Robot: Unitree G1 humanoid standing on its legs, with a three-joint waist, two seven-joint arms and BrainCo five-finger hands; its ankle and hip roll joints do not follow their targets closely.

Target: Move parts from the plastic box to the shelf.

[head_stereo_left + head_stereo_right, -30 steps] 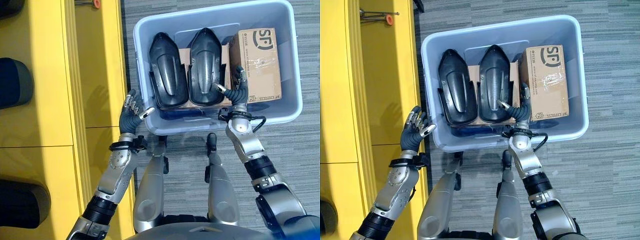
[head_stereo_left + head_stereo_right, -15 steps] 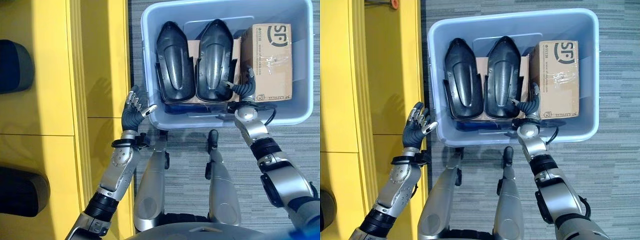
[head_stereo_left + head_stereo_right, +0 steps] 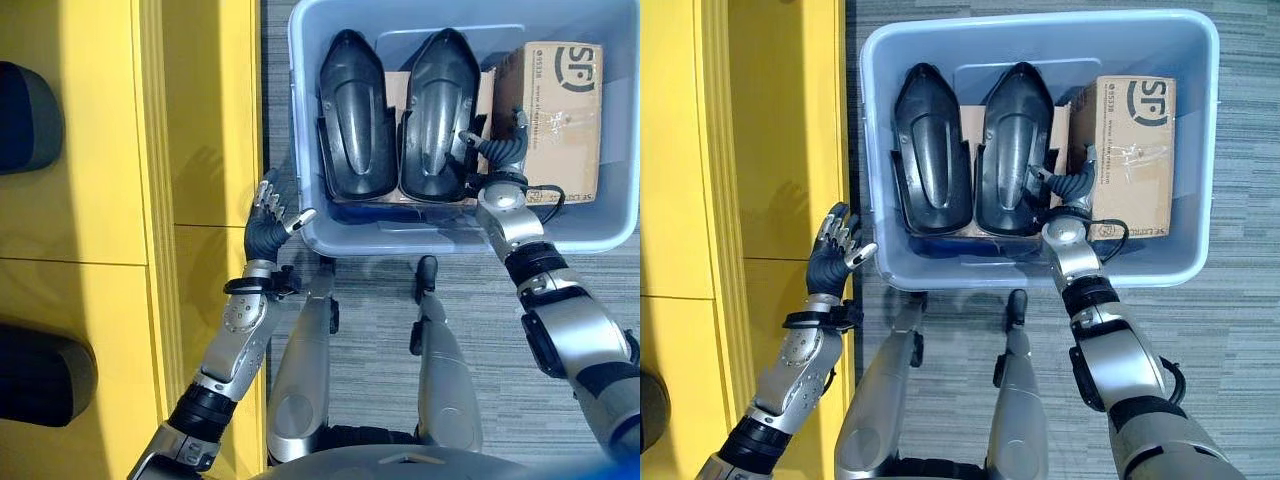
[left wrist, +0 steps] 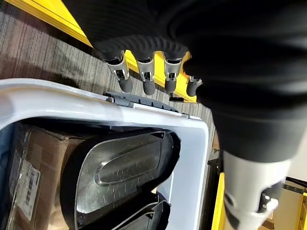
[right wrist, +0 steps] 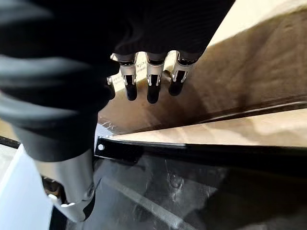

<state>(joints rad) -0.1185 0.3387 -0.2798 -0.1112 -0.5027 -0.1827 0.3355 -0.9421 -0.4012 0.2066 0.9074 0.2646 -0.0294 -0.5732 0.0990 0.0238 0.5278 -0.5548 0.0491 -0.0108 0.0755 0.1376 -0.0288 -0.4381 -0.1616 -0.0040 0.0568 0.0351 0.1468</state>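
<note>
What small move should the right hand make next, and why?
Probably lower further to the right edge of the right black part. The right hand is open in the plastic box, between that part and the cardboard box, holding nothing.

Cardboard sheet (image 3: pixel 965 130) under 2 parts (image 3: pixel 930 150)

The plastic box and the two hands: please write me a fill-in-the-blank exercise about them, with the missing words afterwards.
1. The plastic box holds ____ black moulded parts side by side.
2. The right hand reaches between one black part and the ____ box.
3. The left hand is open ____ the plastic box, near the yellow shelf.

Missing words: two; cardboard; outside
</note>
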